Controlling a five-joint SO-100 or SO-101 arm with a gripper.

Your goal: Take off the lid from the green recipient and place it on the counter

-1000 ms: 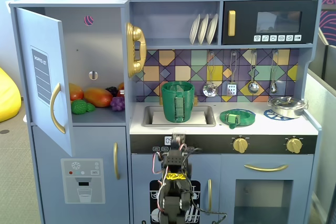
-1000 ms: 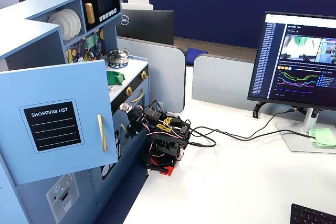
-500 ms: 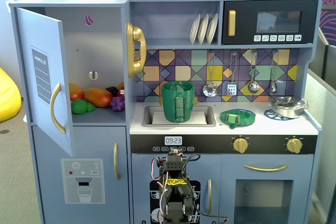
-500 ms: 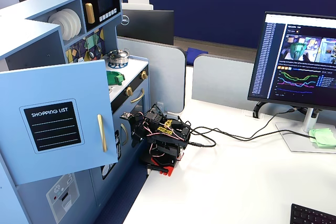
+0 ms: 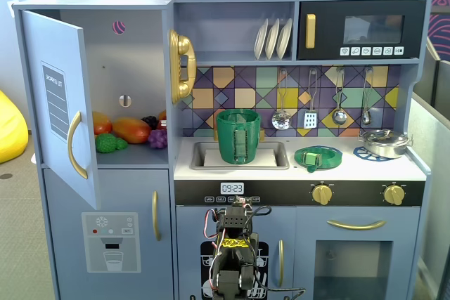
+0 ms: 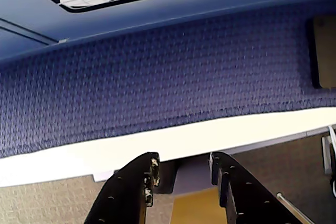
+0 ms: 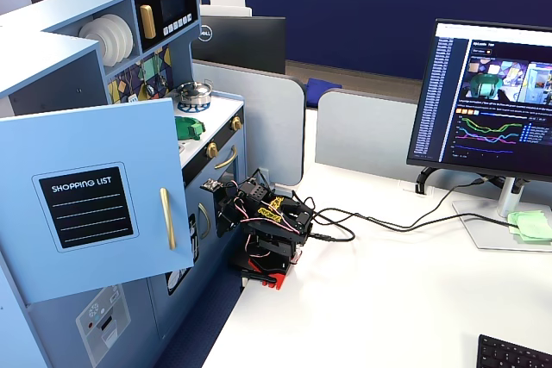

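Observation:
The green lid [image 5: 318, 157] lies flat on the counter [image 5: 416, 167] to the right of the sink, handle up; it also shows in the other fixed view [image 7: 188, 127]. The green recipient [image 5: 238, 136] stands uncovered in the sink; in the other fixed view the open door hides it. My arm [image 5: 235, 251] is folded low in front of the cabinet, well below the counter. In the wrist view my gripper [image 6: 184, 163] is open and empty, facing the blue carpet and the white desk edge.
A silver pan [image 5: 385, 142] sits on the right burner. The fridge door [image 5: 60, 103] stands open with toy food on its shelf. Utensils hang above the counter. In the other fixed view a monitor [image 7: 487, 101] and cables [image 7: 371, 223] are on the desk.

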